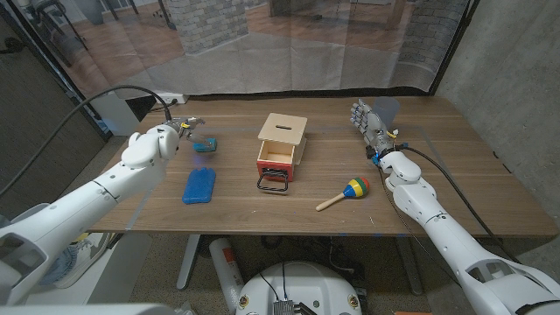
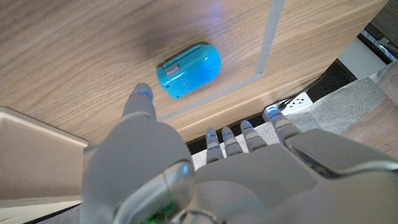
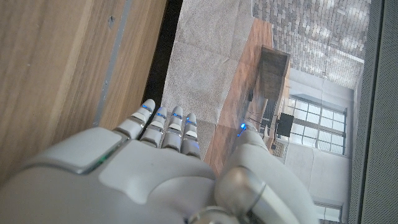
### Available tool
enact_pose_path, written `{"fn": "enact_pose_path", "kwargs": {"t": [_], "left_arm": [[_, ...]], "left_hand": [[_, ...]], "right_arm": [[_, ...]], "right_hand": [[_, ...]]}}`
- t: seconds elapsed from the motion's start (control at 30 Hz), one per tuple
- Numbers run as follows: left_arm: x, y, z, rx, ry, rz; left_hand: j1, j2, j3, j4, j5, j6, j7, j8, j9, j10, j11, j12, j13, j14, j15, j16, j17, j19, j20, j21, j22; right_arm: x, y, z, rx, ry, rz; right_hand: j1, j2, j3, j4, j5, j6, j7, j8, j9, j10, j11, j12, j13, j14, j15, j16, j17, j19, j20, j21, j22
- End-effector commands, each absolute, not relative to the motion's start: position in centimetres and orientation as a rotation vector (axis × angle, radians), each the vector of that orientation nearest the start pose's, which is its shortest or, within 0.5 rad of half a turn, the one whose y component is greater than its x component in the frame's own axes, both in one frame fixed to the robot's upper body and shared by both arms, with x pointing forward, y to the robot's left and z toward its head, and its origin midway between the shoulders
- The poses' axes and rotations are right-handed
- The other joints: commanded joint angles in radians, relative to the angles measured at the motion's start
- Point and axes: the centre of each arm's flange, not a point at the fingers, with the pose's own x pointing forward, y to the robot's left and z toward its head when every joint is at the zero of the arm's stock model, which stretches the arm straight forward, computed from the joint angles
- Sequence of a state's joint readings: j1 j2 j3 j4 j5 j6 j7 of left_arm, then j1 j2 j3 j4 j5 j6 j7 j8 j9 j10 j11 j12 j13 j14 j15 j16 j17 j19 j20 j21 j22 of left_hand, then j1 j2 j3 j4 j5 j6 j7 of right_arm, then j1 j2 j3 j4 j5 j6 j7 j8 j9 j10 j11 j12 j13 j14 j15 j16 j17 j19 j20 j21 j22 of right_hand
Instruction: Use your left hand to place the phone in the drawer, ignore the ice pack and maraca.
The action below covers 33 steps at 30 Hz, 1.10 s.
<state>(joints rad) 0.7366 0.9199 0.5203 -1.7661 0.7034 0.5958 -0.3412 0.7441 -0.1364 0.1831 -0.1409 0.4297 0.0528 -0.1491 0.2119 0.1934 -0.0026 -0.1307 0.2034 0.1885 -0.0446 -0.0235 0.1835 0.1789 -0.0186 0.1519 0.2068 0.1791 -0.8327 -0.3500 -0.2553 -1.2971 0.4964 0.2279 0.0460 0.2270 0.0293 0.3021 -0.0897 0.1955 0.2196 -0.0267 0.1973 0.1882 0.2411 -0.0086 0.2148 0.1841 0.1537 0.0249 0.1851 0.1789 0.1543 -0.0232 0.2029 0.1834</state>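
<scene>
Wooden table: phone lies flat just ahead of the left hand, whose fingers are spread and holding nothing; looks small, rigid, smooth-shelled, probably light and a bit slippery, so pinch across its long sides.

A wooden worktop stands before a backdrop sheet printed with a room scene. Printed on the sheet are a glossy reddish wood floor and a grey brick pillar. A rough concrete wall rises on the right. Tall windows are part of the printed scene.
</scene>
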Motion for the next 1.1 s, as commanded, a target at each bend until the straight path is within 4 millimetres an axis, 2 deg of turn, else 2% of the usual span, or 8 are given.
{"fn": "enact_pose_path", "kwargs": {"t": [0.03, 0.53, 1.1], "left_arm": [[61.0, 36.3, 5.0, 1.622, 0.011, 0.291], [61.2, 36.0, 4.9, 1.667, 0.013, 0.315], [63.2, 36.0, 4.6, 1.653, 0.021, 0.275]], "left_hand": [[0.019, -0.002, -0.004, -0.004, 0.008, 0.008, -0.009, 0.000, 0.001, -0.007, 0.002, 0.000, 0.004, -0.019, -0.001, -0.002, 0.003, -0.017, -0.010, -0.007, 0.002], [0.039, 0.000, -0.009, -0.005, 0.009, -0.004, -0.010, -0.008, 0.002, -0.007, 0.001, 0.002, 0.005, -0.026, -0.012, 0.000, 0.003, -0.026, -0.014, -0.009, 0.003], [0.043, 0.000, -0.020, 0.001, 0.009, -0.013, -0.021, -0.010, 0.002, 0.030, -0.017, 0.015, 0.005, -0.003, -0.019, 0.010, 0.004, -0.025, -0.019, -0.008, 0.003]], "right_arm": [[65.9, -26.3, -1.3, 0.063, -0.610, 0.190], [65.7, -26.4, -1.9, 0.070, -0.608, 0.189], [65.4, -25.9, -1.7, 0.071, -0.613, 0.184]], "right_hand": [[-0.005, 0.001, 0.002, -0.004, 0.000, 0.000, 0.002, -0.001, 0.003, 0.001, 0.010, -0.002, 0.001, -0.001, 0.002, 0.002, 0.006, 0.000, 0.001, -0.001, 0.003], [-0.006, 0.001, 0.001, -0.005, 0.000, 0.001, 0.002, 0.000, 0.003, 0.000, 0.008, -0.003, 0.001, -0.001, 0.002, 0.002, 0.006, -0.001, 0.001, -0.001, 0.003], [-0.006, 0.001, 0.000, -0.006, 0.000, 0.000, 0.002, -0.001, 0.003, 0.002, 0.012, -0.002, 0.001, -0.001, 0.003, 0.002, 0.006, -0.001, 0.001, -0.001, 0.003]]}}
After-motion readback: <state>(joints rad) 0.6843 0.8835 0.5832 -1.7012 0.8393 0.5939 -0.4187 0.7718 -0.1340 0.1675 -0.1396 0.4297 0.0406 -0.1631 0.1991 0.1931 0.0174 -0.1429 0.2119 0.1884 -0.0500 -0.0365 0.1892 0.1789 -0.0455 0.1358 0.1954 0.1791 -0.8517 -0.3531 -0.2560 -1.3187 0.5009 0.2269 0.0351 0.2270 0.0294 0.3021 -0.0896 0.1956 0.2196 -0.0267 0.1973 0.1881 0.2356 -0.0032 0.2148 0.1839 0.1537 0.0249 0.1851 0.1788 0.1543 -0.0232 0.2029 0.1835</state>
